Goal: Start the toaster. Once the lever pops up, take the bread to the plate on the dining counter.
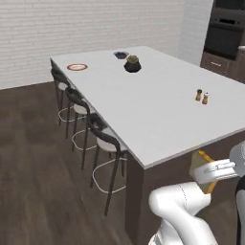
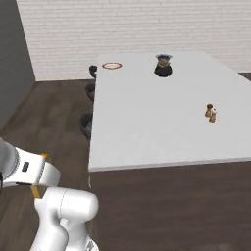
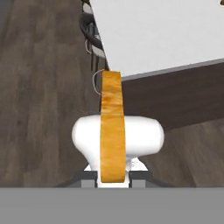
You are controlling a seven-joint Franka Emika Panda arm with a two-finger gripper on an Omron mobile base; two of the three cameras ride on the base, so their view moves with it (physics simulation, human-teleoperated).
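My gripper (image 3: 113,178) is shut on the bread (image 3: 111,127), a slice seen edge-on with its orange-yellow crust toward the camera. In the left base view the bread (image 1: 199,166) hangs low, beside the near end of the dining counter (image 1: 158,110) and below its top. The plate (image 1: 77,67) with its red-orange rim lies at the counter's far left corner, far from the gripper. The right base view has the plate (image 2: 112,65) at the far left of the dining counter (image 2: 157,117), and the bread's crust (image 2: 36,191) peeks from under my arm. The toaster is out of view.
A dark round pot (image 1: 132,64) and a small bowl with blue contents (image 1: 121,54) stand at the counter's far end. Two small shakers (image 1: 202,96) sit near its right side. Stools (image 1: 103,139) line the left edge. A dark oven (image 1: 225,28) is at the back right.
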